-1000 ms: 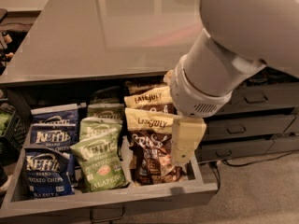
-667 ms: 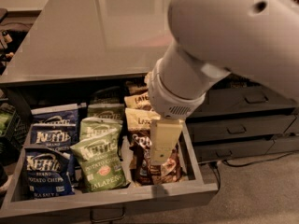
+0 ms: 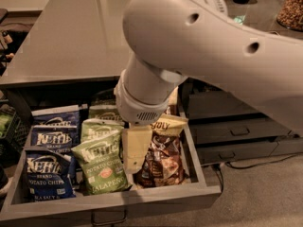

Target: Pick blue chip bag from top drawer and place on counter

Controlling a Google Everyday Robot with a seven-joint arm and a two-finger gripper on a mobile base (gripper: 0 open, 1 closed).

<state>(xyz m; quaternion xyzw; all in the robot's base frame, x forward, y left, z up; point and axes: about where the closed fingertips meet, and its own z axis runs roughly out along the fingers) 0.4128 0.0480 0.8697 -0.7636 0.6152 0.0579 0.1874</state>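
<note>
The top drawer (image 3: 142,196) is pulled open and full of chip bags. Three blue Kettle chip bags lie in its left column, the front one (image 3: 46,176) nearest me, another (image 3: 52,138) behind it and a third (image 3: 57,116) at the back. My gripper (image 3: 134,150) hangs above the drawer between the green bags (image 3: 102,167) and the brown bags (image 3: 163,161), to the right of the blue bags and apart from them. It holds nothing that I can see. My large white arm (image 3: 199,46) hides the back middle of the drawer.
The grey counter top (image 3: 71,37) stretches behind the drawer. Shut lower drawers (image 3: 236,131) are at the right, with a cable on the floor (image 3: 251,164). A dark crate (image 3: 7,126) stands at the far left.
My arm has swung left across the drawer, carrying the gripper from over the brown bags at the right to above the gap between green and brown bags. The bags have not moved.
</note>
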